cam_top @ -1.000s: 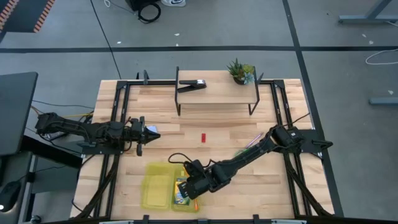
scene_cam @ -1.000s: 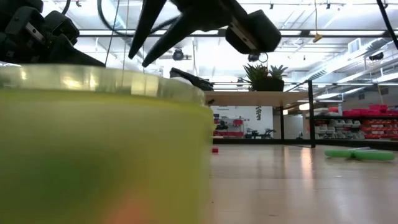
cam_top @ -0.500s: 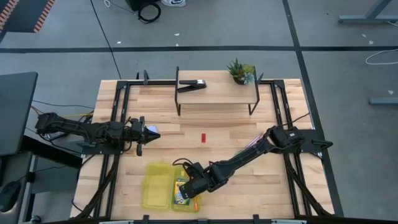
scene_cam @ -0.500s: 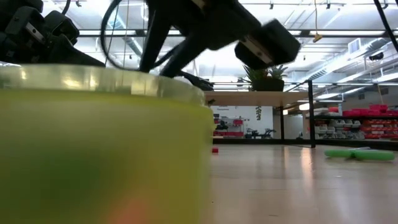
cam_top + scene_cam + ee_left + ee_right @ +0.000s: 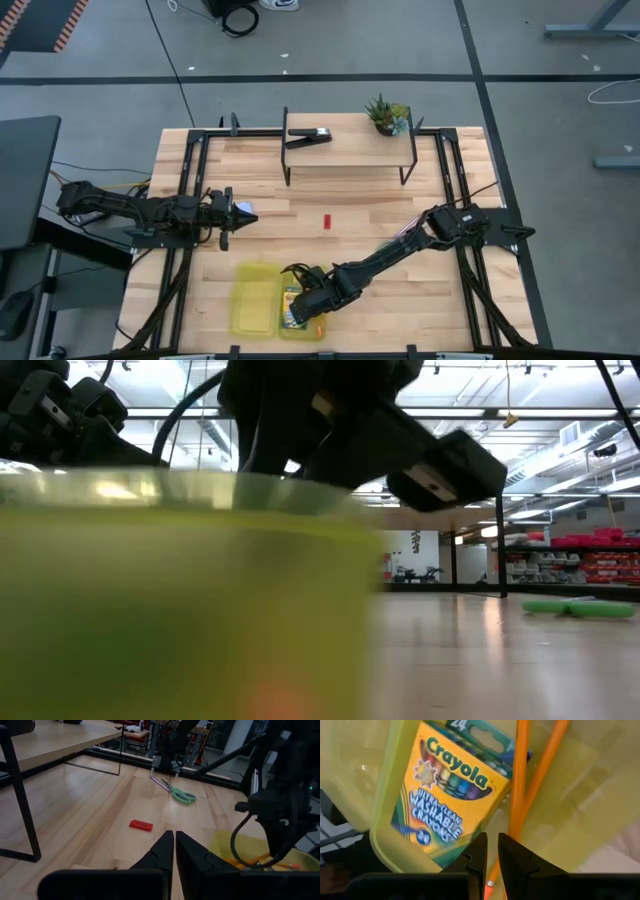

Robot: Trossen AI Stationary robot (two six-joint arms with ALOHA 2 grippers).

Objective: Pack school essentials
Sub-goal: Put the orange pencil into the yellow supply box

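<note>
A translucent yellow-green container (image 5: 255,300) (image 5: 180,610) sits by the table's near edge. A crayon box (image 5: 292,310) (image 5: 445,800) and two orange pencils (image 5: 520,780) lie in it. My right gripper (image 5: 305,300) (image 5: 492,852) is slightly open and reaches down into it. My left gripper (image 5: 228,213) (image 5: 174,851), shut, hovers at the left side, with a pale bluish-white block (image 5: 244,211) well below its tip. A short red piece (image 5: 327,220) (image 5: 141,825), green-handled scissors (image 5: 181,795) (image 5: 580,607) and a pink-purple pencil (image 5: 408,226) lie flat on the table. My right gripper comes from above into the container, its slightly open fingers (image 5: 475,855) just over the near end of one orange pencil (image 5: 492,872). I cannot tell whether they touch the pencil or the container. My left gripper's tip is well above the block, not touching it.
A raised wooden shelf (image 5: 350,150) stands at the far edge, carrying a black clip-like tool (image 5: 310,137) and a small potted plant (image 5: 388,115). Black frame rails (image 5: 190,200) run along the left and right sides. Bare wood lies between the red piece and the container.
My right gripper has come down from above the container's rim into the container and edged toward the table's near side. In the low view the container's wall has shifted sideways and blurred.
</note>
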